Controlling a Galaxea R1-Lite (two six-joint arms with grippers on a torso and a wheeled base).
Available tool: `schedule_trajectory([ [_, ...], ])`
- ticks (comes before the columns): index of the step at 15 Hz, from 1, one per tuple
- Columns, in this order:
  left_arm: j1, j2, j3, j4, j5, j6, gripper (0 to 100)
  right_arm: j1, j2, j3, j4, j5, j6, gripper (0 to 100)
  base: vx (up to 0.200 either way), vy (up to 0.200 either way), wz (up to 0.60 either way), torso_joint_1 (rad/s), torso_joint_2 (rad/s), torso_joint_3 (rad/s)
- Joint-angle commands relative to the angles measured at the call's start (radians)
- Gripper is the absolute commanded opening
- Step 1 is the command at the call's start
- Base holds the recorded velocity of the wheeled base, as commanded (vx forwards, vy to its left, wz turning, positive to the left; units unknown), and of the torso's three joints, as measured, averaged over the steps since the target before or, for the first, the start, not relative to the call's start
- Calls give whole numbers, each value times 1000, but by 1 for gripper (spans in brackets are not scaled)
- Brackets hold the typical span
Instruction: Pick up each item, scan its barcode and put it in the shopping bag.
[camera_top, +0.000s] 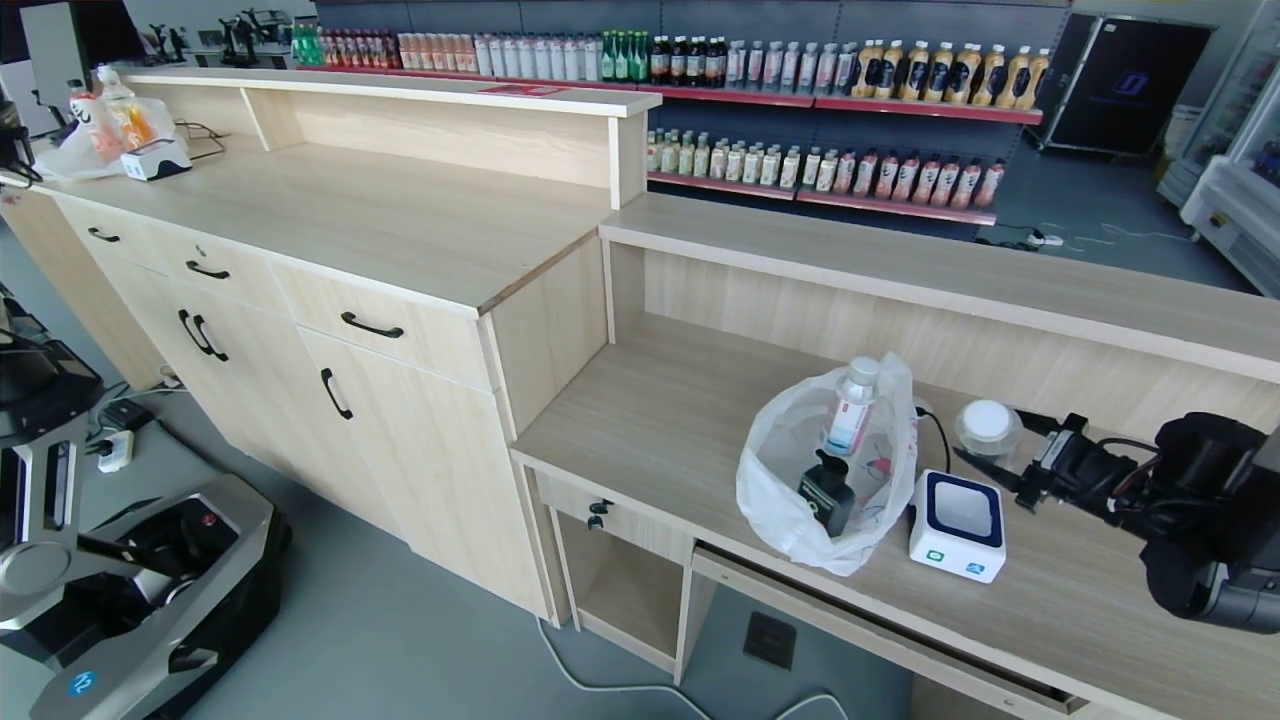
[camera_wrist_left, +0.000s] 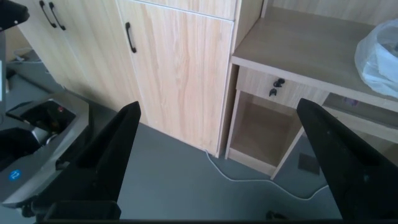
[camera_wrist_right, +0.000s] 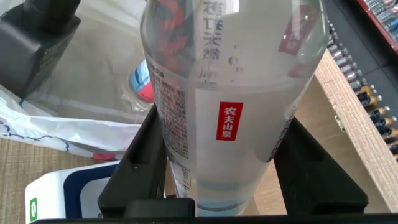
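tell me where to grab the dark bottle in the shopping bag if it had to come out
Grip the dark bottle by its black cap and neck, coming straight down through the shopping bag's open mouth. It stands roughly upright, cap topmost; the bag's walls wrap its sides and a clear bottle stands close behind, so a side approach looks blocked.

A clear, white-capped water bottle (camera_top: 987, 428) is gripped in the right hand (camera_top: 1000, 446), just behind the white scanner (camera_top: 958, 525). The open white shopping bag (camera_top: 775, 500), just left of the scanner, holds 1 clear bottle (camera_top: 852, 405) and 1 dark bottle (camera_top: 828, 492).
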Motion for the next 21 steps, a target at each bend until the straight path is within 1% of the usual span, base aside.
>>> schedule_trajectory([
  [1,0,0,0,0,0,0,100,-6,33,-37,-1,7,8,0,0,0,0,0,0,0],
  [5,0,0,0,0,0,0,100,-3,63,-77,-1,16,21,0,0,0,0,0,0,0],
  [11,0,0,0,0,0,0,100,3,96,-96,-1,18,16,0,0,0,0,0,0,0],
  [21,0,0,0,0,0,0,100,43,158,-169,-1,18,19,0,0,0,0,0,0,0],
])
